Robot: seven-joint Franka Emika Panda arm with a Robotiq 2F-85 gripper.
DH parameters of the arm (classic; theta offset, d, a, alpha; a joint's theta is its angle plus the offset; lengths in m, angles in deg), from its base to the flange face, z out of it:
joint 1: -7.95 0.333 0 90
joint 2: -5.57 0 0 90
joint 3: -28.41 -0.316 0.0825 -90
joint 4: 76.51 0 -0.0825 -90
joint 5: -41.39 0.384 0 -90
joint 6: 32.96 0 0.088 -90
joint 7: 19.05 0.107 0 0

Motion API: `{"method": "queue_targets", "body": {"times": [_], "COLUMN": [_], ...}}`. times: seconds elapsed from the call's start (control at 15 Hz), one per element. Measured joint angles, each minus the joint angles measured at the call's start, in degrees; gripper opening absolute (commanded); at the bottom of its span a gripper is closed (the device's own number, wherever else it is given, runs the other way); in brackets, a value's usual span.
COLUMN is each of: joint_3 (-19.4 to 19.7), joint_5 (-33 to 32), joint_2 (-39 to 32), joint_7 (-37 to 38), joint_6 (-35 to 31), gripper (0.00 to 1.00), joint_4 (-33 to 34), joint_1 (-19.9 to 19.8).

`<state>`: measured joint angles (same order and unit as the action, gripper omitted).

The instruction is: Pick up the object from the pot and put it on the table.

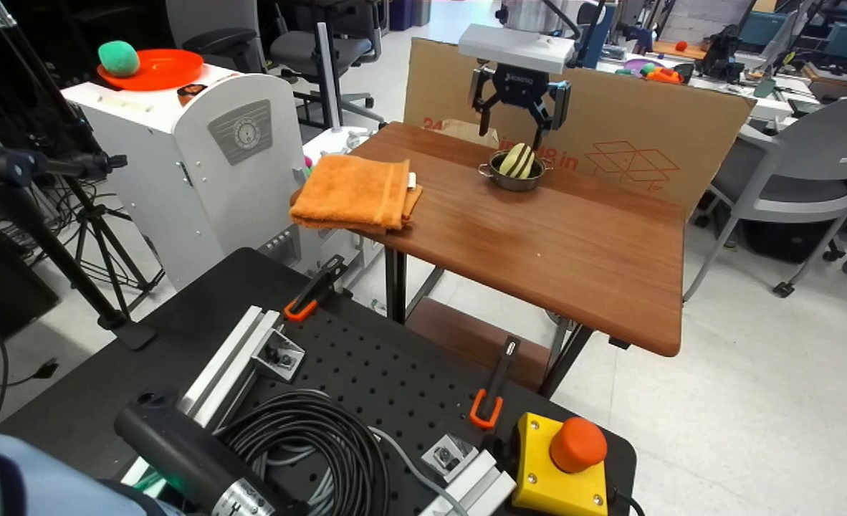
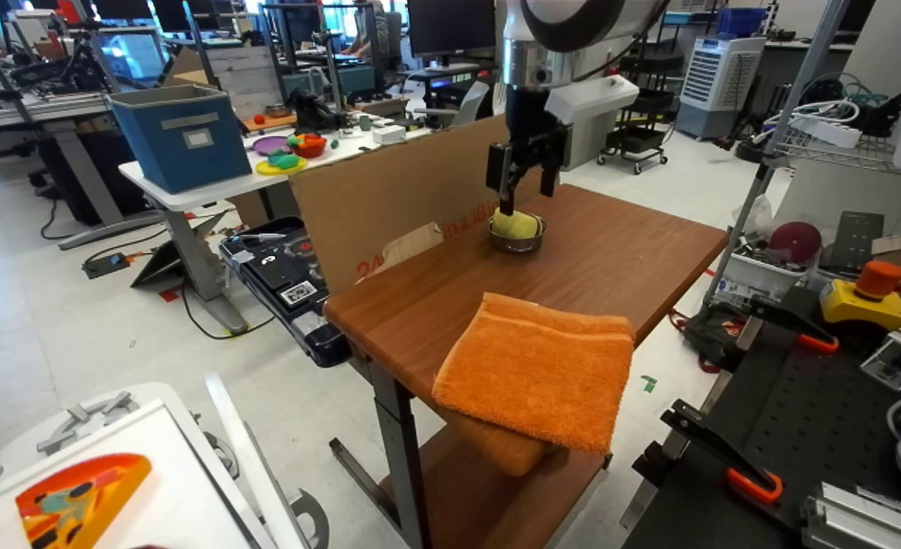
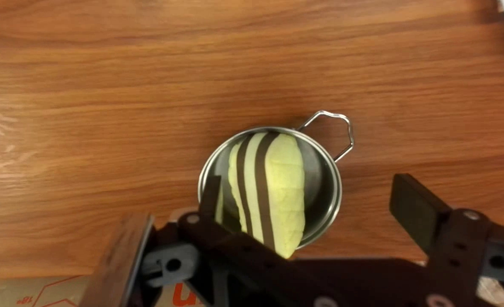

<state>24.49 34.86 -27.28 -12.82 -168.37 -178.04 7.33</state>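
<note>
In an exterior view, the gripper (image 1: 509, 141) is held above the pot (image 1: 515, 183), its fingers (image 1: 485, 120) pointed down and spread wide. The striped yellow object (image 1: 515, 162) is seated in the pot. With the table (image 1: 574, 236) taken as the dial, the pot is placed at 12 o'clock, and a folded orange cloth (image 1: 352, 188) is laid between 9 and 10, partly over the edge. A cardboard sheet (image 1: 638, 143) is stood at 1 o'clock, behind the table. A black perforated board (image 1: 409, 376) is seen toward 7.

In an exterior view, one fingertip (image 2: 507, 206) is seen at the object's 11 o'clock side; whether contact is made cannot be told. A blue bin (image 2: 180, 141) is set at 10 o'clock from the table.

In the wrist view, the pot's wire handle (image 3: 350, 132) is turned between 1 and 2 o'clock. The object is stretched from 12 toward 6, its lower end partly hidden by the gripper. One finger is positioned over the pot's 9 o'clock side, the other outside the rim at 3.
</note>
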Motion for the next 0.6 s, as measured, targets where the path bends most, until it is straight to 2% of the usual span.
{"method": "queue_targets", "body": {"times": [0.27,0.33,0.6], "joint_3": [0.3,0.4,0.9], "joint_5": [0.5,0.5,0.5], "joint_2": [-4.7,-5.8,-9.1], "joint_7": [-0.9,-1.0,-1.3], "joint_6": [3.2,3.9,6.2], "gripper": [1.0,0.81,0.49], "joint_4": [5.6,6.9,11.4], "joint_1": [0.0,0.1,0.7]}}
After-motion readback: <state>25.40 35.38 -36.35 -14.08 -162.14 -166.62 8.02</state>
